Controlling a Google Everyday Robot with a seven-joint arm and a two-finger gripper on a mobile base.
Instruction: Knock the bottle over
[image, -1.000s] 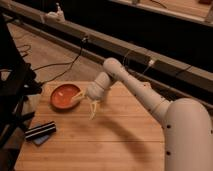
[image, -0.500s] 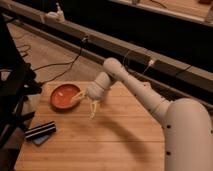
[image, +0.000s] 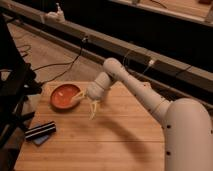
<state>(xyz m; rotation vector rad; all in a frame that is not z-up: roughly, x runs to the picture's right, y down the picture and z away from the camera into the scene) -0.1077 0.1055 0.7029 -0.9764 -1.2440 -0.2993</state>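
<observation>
the arm's gripper (image: 88, 98) hangs well above the wooden table (image: 120, 145), left of the frame's centre and right at the right-hand rim of the orange bowl (image: 64, 96). a pale prong from it reaches left over the bowl's edge. the gripper is spread, though the pale parts run into one another.

low on the gripper is a slim pale shape that is one of its own fingers. it shows just right of the bowl, close to it but apart from its rim. its top meets the rest of the gripper, with no gap that i can make out. its long axis runs nearly up and down in the frame, with the upper end leaning a little to the right and the lower end toward the lower left. i see no bottle there.

in the lower left of the frame, near the table's corner, lies a dark flat object (image: 40, 130) on something blue (image: 41, 140), well apart from the gripper. the robot's white body (image: 187, 135) fills the lower right.
</observation>
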